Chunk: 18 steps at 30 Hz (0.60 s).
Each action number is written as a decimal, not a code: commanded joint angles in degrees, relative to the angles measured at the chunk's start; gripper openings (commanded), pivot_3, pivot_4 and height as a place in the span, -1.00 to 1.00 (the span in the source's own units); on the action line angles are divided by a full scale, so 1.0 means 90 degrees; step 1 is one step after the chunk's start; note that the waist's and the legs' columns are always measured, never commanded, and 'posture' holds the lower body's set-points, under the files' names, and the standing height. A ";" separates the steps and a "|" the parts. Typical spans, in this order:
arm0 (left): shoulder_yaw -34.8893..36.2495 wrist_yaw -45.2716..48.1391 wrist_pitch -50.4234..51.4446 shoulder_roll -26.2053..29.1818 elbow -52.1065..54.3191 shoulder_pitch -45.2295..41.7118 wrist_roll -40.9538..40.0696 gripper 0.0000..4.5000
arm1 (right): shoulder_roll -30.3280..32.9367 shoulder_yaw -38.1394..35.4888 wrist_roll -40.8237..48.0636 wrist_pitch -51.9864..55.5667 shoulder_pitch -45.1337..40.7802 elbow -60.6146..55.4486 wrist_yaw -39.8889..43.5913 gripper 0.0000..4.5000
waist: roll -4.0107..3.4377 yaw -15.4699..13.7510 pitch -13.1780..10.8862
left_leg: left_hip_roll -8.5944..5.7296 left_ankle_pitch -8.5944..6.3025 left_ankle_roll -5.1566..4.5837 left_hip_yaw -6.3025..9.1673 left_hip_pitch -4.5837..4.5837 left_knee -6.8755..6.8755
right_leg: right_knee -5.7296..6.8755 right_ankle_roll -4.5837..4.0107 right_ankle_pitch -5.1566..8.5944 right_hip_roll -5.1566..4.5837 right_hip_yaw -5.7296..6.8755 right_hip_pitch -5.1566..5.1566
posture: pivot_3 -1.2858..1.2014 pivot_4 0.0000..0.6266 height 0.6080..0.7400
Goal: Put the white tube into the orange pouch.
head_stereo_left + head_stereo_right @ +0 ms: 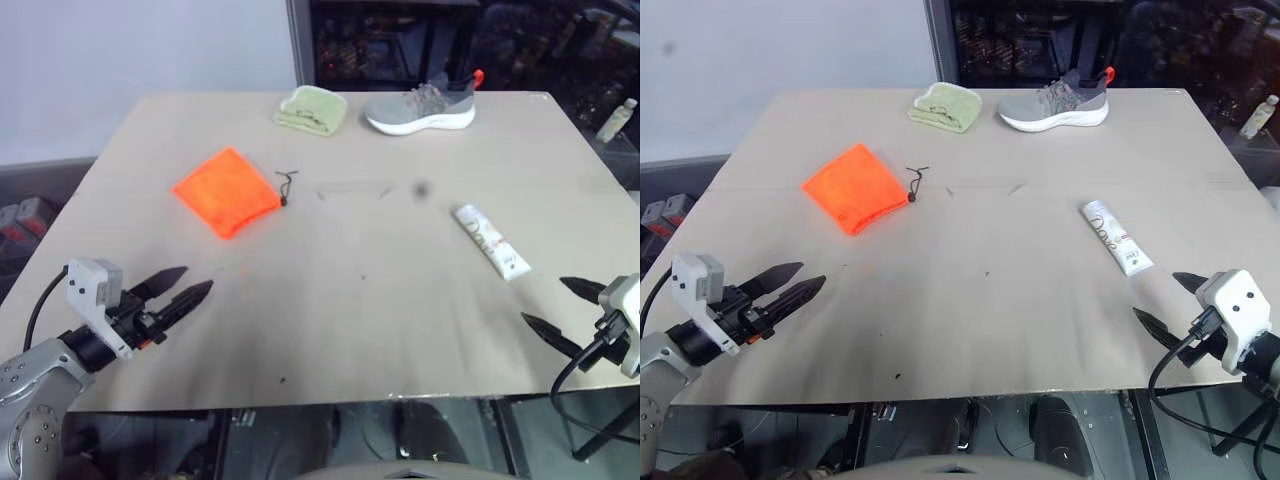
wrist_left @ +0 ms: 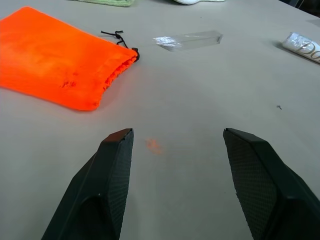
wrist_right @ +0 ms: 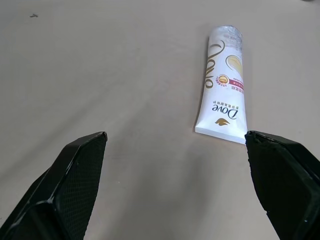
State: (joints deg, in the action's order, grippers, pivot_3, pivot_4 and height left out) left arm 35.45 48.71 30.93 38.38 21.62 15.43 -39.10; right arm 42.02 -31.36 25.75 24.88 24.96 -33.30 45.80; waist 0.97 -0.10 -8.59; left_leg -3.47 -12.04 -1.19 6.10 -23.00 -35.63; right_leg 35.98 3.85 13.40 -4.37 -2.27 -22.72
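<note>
Since the white tube lies flat on the bench just ahead of the right gripper, long axis pointing away from its wide-apart, empty jaws, that arm is nearer; left gripper, also apart, faces the orange pouch.

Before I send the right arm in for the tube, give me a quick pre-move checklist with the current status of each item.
1. Right gripper open and empty: ok.
2. Left gripper open and empty: ok.
3. White tube lying flat on the table, nothing on or against it, just ahead of the right gripper: ok.
4. Orange pouch within the left arm's side, clear of the green cloth and sneaker: ok.
5. Pouch mouth open enough to take the tube: not ok; it looks gathered at the cord end.
6. Tube cap on: ok.
</note>
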 commanded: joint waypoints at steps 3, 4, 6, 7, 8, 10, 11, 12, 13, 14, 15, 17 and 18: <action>0.0015 -0.0236 -0.0132 0.0093 0.0075 -0.0314 -0.0006 0.31 | -0.0165 0.0034 0.0000 -0.0264 -0.0070 0.0011 -0.0044 1.00 | 0.0002 -0.0046 -0.0001 | 0.0002 0.0000 0.0000 0.0001 0.0001 0.0000 | 0.0000 0.0003 0.0002 0.0000 -0.0001 0.0001 | 0.03 -0.52 1.00; -0.0023 -0.0279 -0.0117 0.0097 0.0118 -0.0366 0.0006 0.31 | -0.0208 0.0064 0.0019 -0.0298 -0.0120 0.0061 -0.0044 1.00 | 0.0002 -0.0061 -0.0001 | 0.0005 0.0000 0.0001 0.0001 0.0001 0.0000 | 0.0000 0.0004 0.0002 0.0001 0.0002 0.0001 | 0.03 -0.52 1.00; -0.0133 -0.0428 -0.0114 0.0075 0.0199 -0.0498 0.0072 0.31 | -0.0253 0.0117 0.0003 -0.0396 -0.0180 0.0105 -0.0022 1.00 | -0.0004 -0.0071 -0.0004 | 0.0006 0.0000 0.0001 -0.0001 0.0004 0.0000 | 0.0000 0.0004 0.0002 0.0001 0.0001 0.0003 | 0.03 -0.52 1.00; -0.0184 -0.0540 -0.0097 0.0050 0.0244 -0.0587 0.0079 0.31 | -0.0267 0.0146 -0.0005 -0.0435 -0.0205 0.0106 -0.0011 1.00 | -0.0004 -0.0071 -0.0004 | 0.0006 0.0000 0.0001 -0.0005 0.0004 0.0000 | 0.0000 0.0004 0.0002 0.0000 -0.0001 0.0003 | 0.03 -0.52 1.00; -0.0200 -0.0699 -0.0101 -0.0004 0.0278 -0.0705 0.0076 0.31 | -0.0301 0.0168 0.0003 -0.0450 -0.0244 0.0086 -0.0047 1.00 | -0.0003 -0.0077 -0.0005 | 0.0006 0.0000 0.0000 -0.0008 0.0004 0.0000 | 0.0000 0.0004 0.0002 0.0000 -0.0002 0.0003 | 0.03 -0.52 1.00; -0.0234 -0.0938 -0.0078 -0.0031 0.0302 -0.0890 0.0079 0.31 | -0.0392 0.0219 0.0012 -0.0503 -0.0345 0.0040 -0.0158 1.00 | -0.0001 -0.0078 -0.0006 | 0.0006 0.0000 0.0000 -0.0008 0.0002 0.0000 | -0.0001 0.0003 0.0001 0.0001 0.0000 0.0002 | 0.03 -0.52 1.00; -0.0268 -0.0992 -0.0029 -0.0012 0.0305 -0.0950 0.0062 0.31 | -0.0440 0.0258 -0.0002 -0.0534 -0.0393 0.0020 -0.0211 1.00 | 0.0000 -0.0079 -0.0006 | 0.0006 0.0000 0.0000 -0.0008 0.0003 0.0000 | -0.0001 -0.0001 -0.0002 0.0002 0.0002 0.0002 | 0.03 -0.52 1.00; -0.0341 -0.1057 -0.0043 0.0010 0.0304 -0.1014 0.0136 0.31 | -0.0487 0.0324 -0.0035 -0.0577 -0.0442 -0.0005 -0.0256 1.00 | -0.0001 -0.0078 -0.0006 | 0.0007 0.0000 0.0000 -0.0008 0.0003 0.0001 | -0.0001 -0.0014 -0.0010 0.0005 0.0005 0.0002 | 0.03 -0.52 1.00; -0.0413 -0.1107 -0.0082 0.0026 0.0303 -0.1061 0.0226 0.31 | -0.0525 0.0398 -0.0060 -0.0623 -0.0484 -0.0040 -0.0278 1.00 | -0.0001 -0.0076 -0.0006 | 0.0007 0.0000 0.0000 -0.0009 0.0004 0.0002 | -0.0001 -0.0018 -0.0012 0.0006 0.0010 0.0002 | 0.03 -0.52 1.00; -0.0457 -0.1143 -0.0124 0.0036 0.0302 -0.1084 0.0287 0.31 | -0.0546 0.0448 -0.0075 -0.0656 -0.0504 -0.0065 -0.0293 1.00 | -0.0002 -0.0075 -0.0007 | 0.0007 0.0001 -0.0001 -0.0012 0.0006 0.0004 | -0.0001 -0.0019 -0.0013 0.0007 0.0014 0.0002 | 0.03 -0.52 1.00; -0.0512 -0.1150 -0.0125 0.0056 0.0309 -0.1116 0.0305 0.31 | -0.0588 0.0528 -0.0032 -0.0687 -0.0563 -0.0141 -0.0309 1.00 | -0.0002 -0.0075 -0.0007 | 0.0007 0.0002 -0.0003 -0.0016 0.0008 0.0007 | -0.0001 -0.0020 -0.0013 0.0008 0.0014 0.0002 | 0.03 -0.52 1.00; -0.0728 -0.1288 -0.0117 0.0142 0.0319 -0.1233 0.0524 0.31 | -0.0663 0.0837 0.0306 -0.0570 -0.0852 -0.0417 -0.0311 1.00 | -0.0001 -0.0063 -0.0008 | 0.0007 0.0004 -0.0007 -0.0018 0.0008 0.0007 | -0.0001 -0.0020 -0.0014 0.0010 0.0013 0.0001 | 0.03 -0.52 1.00; -0.0885 -0.1361 -0.0184 0.0187 0.0298 -0.1314 0.0730 0.31 | -0.0650 0.1063 0.0367 -0.0608 -0.1021 -0.0559 -0.0243 1.00 | -0.0002 -0.0058 -0.0010 | 0.0008 0.0004 -0.0007 -0.0020 0.0010 0.0008 | -0.0001 -0.0020 -0.0014 0.0012 0.0011 0.0000 | 0.03 -0.52 1.00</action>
State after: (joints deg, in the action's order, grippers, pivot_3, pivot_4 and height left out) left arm 28.38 37.34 30.69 38.86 22.04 4.64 -34.45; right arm 35.89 -23.33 26.92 20.30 17.51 -34.02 43.29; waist 0.95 -0.63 -8.68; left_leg -3.37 -12.01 -1.24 5.91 -22.89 -35.56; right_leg 35.98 3.68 13.27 -4.23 -2.18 -22.71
